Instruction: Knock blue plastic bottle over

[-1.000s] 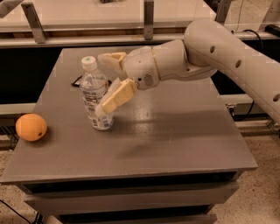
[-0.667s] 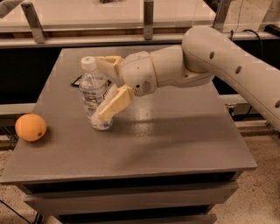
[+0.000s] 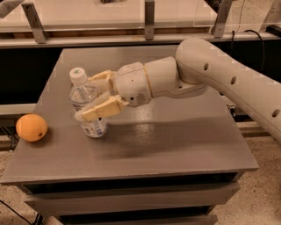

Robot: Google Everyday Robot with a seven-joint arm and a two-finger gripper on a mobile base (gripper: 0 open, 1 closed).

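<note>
Lightness helps: the small clear blue plastic bottle [image 3: 82, 96] with pale cap stands near the grey surface's [image 3: 175, 145] left edge, between open cream jaws gripping nothing. Likely smooth and tippy; push high, at the shoulder.

Warm light falls from above, and the arm throws a soft, broad shadow on the grey table [image 3: 197, 149] under the gripper [image 3: 86, 97], which hangs at the table's left, fingers spread around the blue plastic bottle [image 3: 93, 127] (clear body faintly glinting). The counter [image 3: 88, 13] behind glares pale.
</note>
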